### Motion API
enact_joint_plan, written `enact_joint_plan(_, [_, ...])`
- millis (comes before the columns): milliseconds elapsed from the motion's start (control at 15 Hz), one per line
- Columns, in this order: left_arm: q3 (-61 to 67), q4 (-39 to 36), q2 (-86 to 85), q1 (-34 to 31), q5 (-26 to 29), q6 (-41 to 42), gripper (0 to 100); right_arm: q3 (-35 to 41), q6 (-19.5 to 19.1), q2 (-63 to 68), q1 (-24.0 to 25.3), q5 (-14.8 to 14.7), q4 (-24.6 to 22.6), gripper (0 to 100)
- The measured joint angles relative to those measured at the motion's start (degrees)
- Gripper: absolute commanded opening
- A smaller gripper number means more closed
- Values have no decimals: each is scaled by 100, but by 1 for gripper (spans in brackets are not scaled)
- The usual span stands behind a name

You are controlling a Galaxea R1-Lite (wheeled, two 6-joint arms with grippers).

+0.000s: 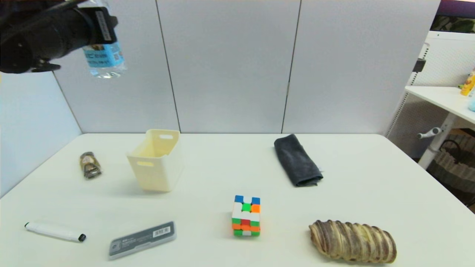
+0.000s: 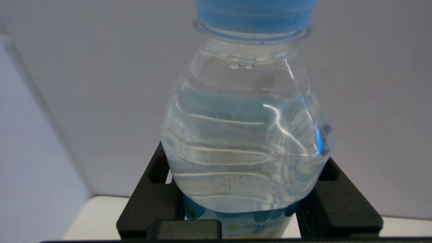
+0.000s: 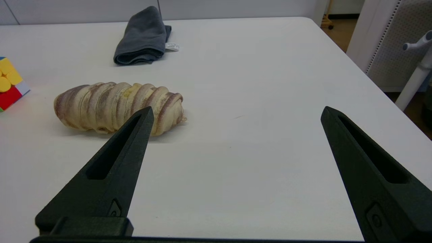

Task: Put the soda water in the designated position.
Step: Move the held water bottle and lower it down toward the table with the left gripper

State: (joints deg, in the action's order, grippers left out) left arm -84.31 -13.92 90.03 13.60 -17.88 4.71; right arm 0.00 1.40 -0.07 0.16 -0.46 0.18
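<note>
Your left gripper is clamped on the soda water, held high in the air at the far left of the head view, well above the table and in front of the grey back wall panels. Bottle looks upright there: clear base pointing down, blue label just under the fingers. In the left wrist view the black fingers press both sides of the soda water at the label band, light-blue cap above, liquid visible inside.

Nothing marks a target spot on the tabletop; you only see plain white surface between the objects.

Your right gripper sits low over the table's right side, fingers spread wide, holding nothing. Bread loaf is just past its one fingertip, dark folded cloth farther back, puzzle cube off at the edge.

On the table in the head view: cream bin standing left of centre, a small brown packet to its left, white marker and grey pen case near the front left, puzzle cube centre front, bread loaf front right, cloth back right
</note>
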Motion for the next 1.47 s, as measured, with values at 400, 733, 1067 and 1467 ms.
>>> enact_joint_plan(400, [518, 511, -544, -1347, 970, 157, 0, 0, -2, 0, -2, 2, -2, 100])
enact_joint_plan(733, [1865, -145, -811, -1647, 1513, -91, 0, 0, 0, 0, 0, 5, -2, 100])
enact_joint_plan(1067, [3316, -1738, -797, -1674, 1718, -355, 0, 0, 0, 0, 2, 5, 0, 100])
enact_joint_plan(1467, [4289, -2689, -585, -1674, 1981, -361, 0, 0, 0, 0, 2, 2, 0, 100])
